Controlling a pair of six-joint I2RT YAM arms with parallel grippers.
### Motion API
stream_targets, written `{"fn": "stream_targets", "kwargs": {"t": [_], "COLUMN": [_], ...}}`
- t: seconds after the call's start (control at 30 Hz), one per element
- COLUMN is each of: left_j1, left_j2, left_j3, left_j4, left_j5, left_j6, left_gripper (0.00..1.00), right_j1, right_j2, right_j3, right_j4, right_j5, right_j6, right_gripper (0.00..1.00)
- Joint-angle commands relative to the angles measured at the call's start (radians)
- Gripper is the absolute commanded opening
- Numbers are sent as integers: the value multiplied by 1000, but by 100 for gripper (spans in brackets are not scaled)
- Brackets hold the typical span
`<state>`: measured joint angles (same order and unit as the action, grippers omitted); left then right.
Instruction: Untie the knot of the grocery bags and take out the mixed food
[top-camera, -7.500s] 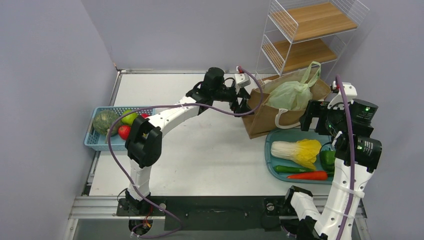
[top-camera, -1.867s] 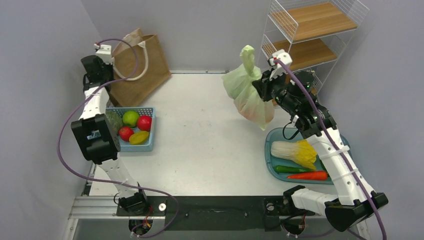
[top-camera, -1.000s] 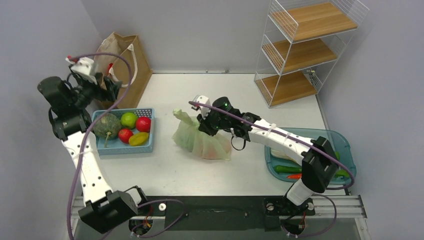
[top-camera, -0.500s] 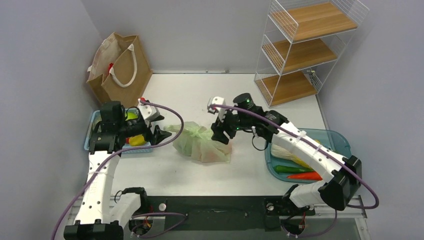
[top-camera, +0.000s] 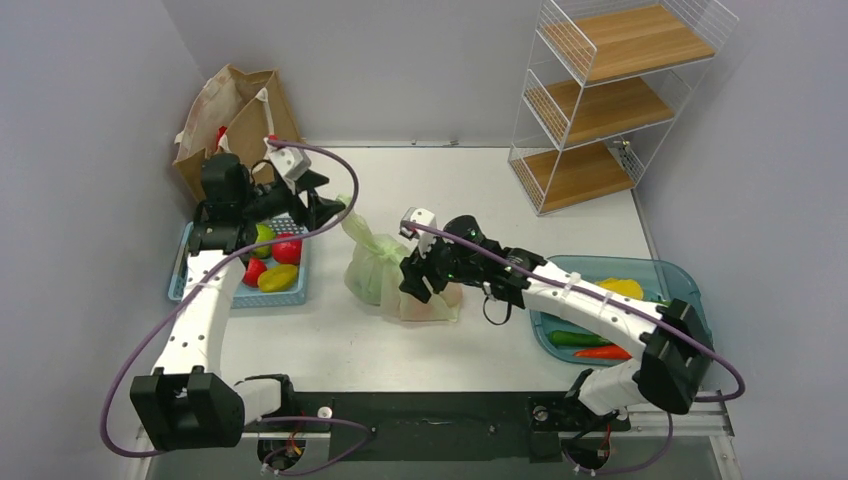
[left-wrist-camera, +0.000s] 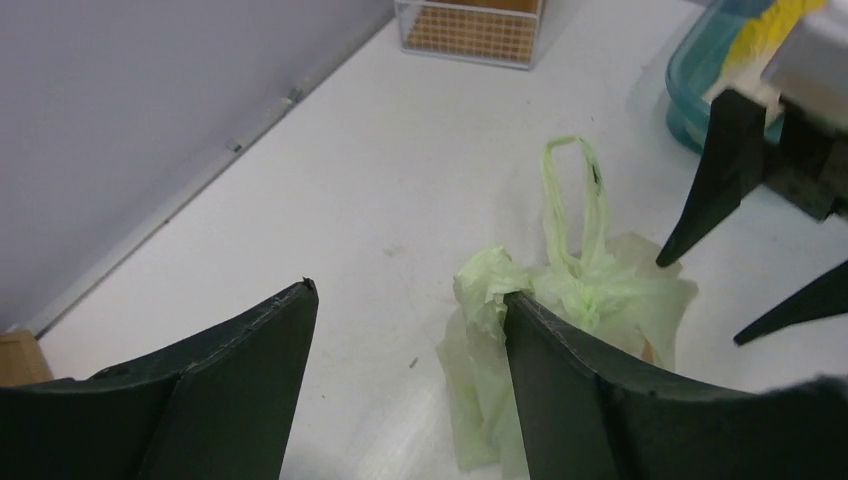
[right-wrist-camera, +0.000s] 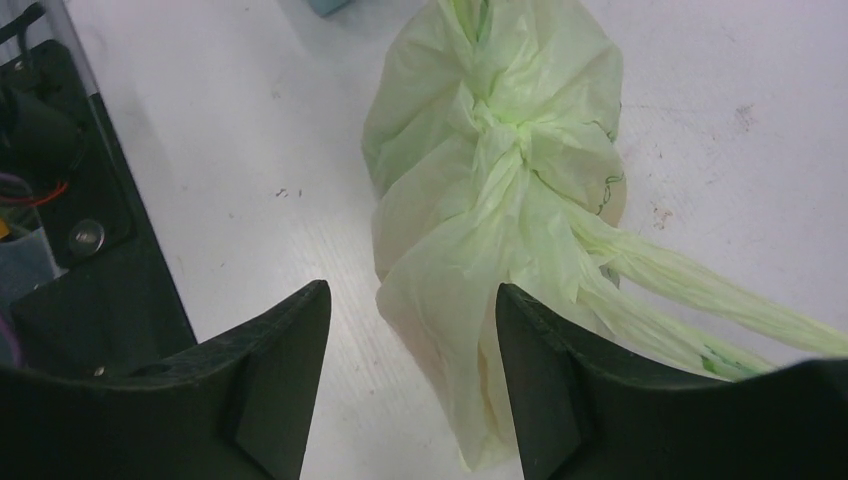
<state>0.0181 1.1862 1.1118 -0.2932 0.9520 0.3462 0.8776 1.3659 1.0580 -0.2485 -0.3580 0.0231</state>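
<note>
Knot (right-wrist-camera: 505, 135) twisted tight on crinkly translucent green bag (right-wrist-camera: 440, 240); left pincer (left-wrist-camera: 410, 291), right pincer (right-wrist-camera: 411, 287) wide.

Knotted green bag (right-wrist-camera: 450, 200) beyond parted fingers (right-wrist-camera: 270, 390)

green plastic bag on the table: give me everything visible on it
The green plastic bag is thin, crinkly, translucent film, lying slumped and full on the white table. Its knot is tied tight, and one loop handle stretches up from it toward the left gripper. Something reddish shows faintly through one side. The left gripper and right gripper hover open over it; contact unclear.
</note>
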Motion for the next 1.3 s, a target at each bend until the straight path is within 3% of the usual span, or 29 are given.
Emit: {"fn": "stream_targets", "kwargs": {"t": [0.0,0.1,0.2,0.27,0.4,0.5,0.6,0.67,0.93,1.13,1.27], "left_j1": [63,104,126,129,142,99,-53,-131,-361,-480,-520], "left_j2": [31,26,25,29,56,96,160,198,282,270,287], "left_j3": [74,84,98,106,100,127,188,197,145,6,-22], "left_j4": [325,327,205,137,139,14,-208,-281,-432,-291,-296], "left_j5": [26,24,34,32,58,114,85,70,85,78,61], "left_j6": [-280,-282,-168,-94,-78,-3,270,350,457,343,341], "left_gripper": [68,70,71,71,71,71,72,72,78,81,80], "right_j1": [3,4,8,12,11,12,12,14,23,31,32], "right_j2": [94,129,137,109,-6,-81,-135,-158,-199,-227,-234], "right_j3": [-1,17,21,-1,-98,-165,-227,-264,-350,-420,-436], "right_j4": [198,216,185,164,186,213,235,278,364,412,422], "right_j5": [151,155,127,118,110,88,60,45,86,109,122], "right_j6": [76,43,-55,-163,-509,-700,-889,-969,-997,-982,-970], "right_gripper": [57,48,11,0,0,0,0,0,0,0,0]}}
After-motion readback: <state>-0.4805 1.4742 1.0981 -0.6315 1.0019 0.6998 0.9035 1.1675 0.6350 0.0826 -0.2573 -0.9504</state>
